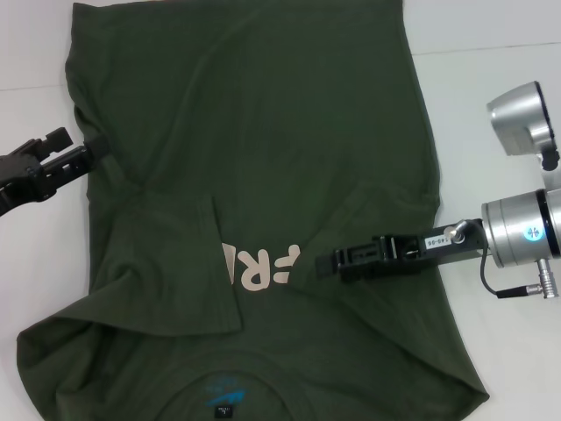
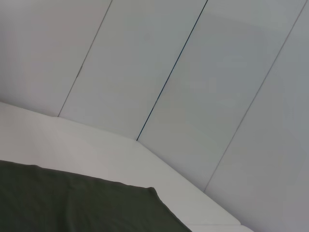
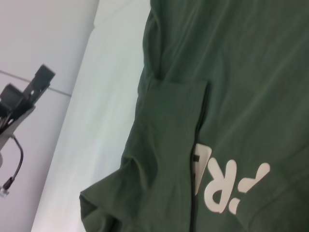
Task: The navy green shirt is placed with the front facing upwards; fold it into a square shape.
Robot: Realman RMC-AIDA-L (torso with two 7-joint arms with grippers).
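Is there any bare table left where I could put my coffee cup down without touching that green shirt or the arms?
Bare white table shows past the navy green shirt at the far corner on the robot's right, and a strip on its left, beyond the left gripper. The middle is crowded: the shirt covers it, and the right gripper lies beside the lettering.

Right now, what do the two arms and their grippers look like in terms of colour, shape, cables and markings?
The left gripper is matte black and angular, built of bracket-like parts. The right gripper is also black and boxy, carrying a small white label with printed characters. Behind it sits a silver cylindrical wrist with a glowing blue-green indicator, a thin black cable looping beneath to a silver plug, and a rounded silver arm joint above.
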